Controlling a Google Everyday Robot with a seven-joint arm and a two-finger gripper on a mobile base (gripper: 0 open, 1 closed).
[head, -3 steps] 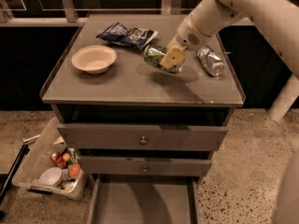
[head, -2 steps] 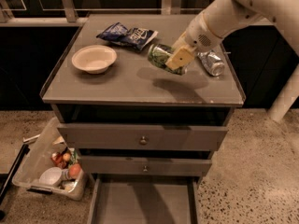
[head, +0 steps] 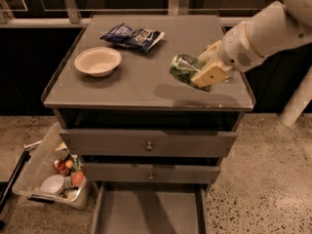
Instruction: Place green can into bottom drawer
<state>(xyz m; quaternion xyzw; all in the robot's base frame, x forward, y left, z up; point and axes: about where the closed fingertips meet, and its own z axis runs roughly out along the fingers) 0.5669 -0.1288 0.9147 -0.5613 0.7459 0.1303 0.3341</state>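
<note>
My gripper (head: 202,72) is shut on the green can (head: 184,68) and holds it tilted in the air above the front right part of the cabinet top (head: 122,89). The can's silver end points up and left, and its green patterned body sits between my tan fingers (head: 210,74). My white arm reaches in from the upper right. The bottom drawer (head: 148,211) is pulled open at the foot of the cabinet, a grey tray with a bare flat floor, well below and a little left of the can.
A white bowl (head: 98,61) and a blue snack bag (head: 132,36) lie on the cabinet top. Two upper drawers with round knobs (head: 149,146) are shut. A clear bin (head: 53,172) with food and a cup stands on the floor at the left.
My gripper has carried the green can up off the cabinet top and toward the front right edge. The crinkled silver can is now hidden behind my arm.
</note>
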